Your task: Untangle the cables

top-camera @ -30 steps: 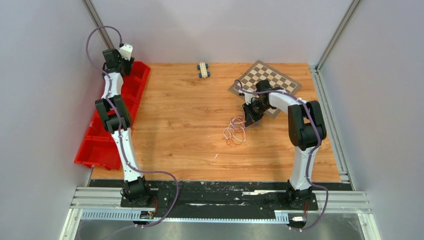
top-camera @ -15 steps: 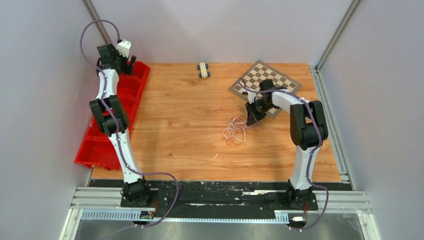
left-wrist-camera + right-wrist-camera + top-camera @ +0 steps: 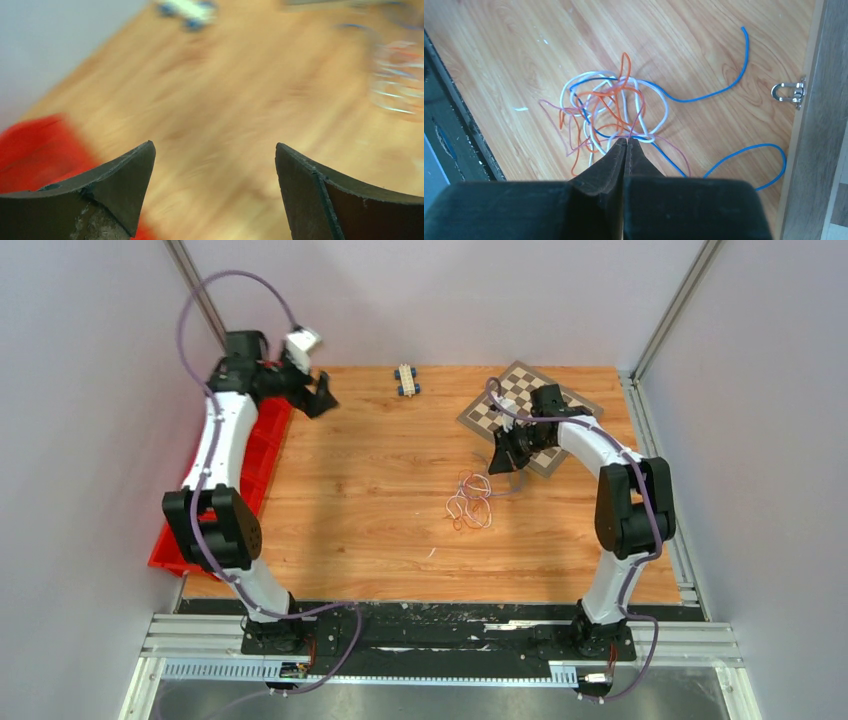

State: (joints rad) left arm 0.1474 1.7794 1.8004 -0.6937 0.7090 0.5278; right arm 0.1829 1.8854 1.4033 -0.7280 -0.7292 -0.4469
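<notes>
My right gripper (image 3: 626,142) is pinched closed on a thin purple strand of the cables (image 3: 606,107). The tangle lies on the table (image 3: 380,530) at 7 o'clock from the tips in the top view. My left gripper (image 3: 215,165) is spread wide and holds nothing. In the top view the red bin (image 3: 268,435) is at its 8 o'clock.

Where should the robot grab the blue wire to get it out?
On its loose stretch outside the knot, toward the free end. The blue wire lies flat and alone on the table there, so come straight down from above, fingers across it.
</notes>
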